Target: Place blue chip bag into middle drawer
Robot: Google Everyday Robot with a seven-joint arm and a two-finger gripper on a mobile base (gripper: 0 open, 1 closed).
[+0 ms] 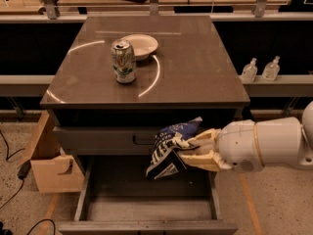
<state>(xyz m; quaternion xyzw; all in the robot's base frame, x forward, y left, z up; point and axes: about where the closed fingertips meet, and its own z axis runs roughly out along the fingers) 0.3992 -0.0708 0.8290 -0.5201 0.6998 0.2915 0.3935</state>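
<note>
Your gripper (185, 151) is clamped on the bag (164, 156) at its right edge, and the bag hangs over the open drawer (146, 210). It looks light, soft and crinkly — an edge pinch, so expect sag and swing.
</note>
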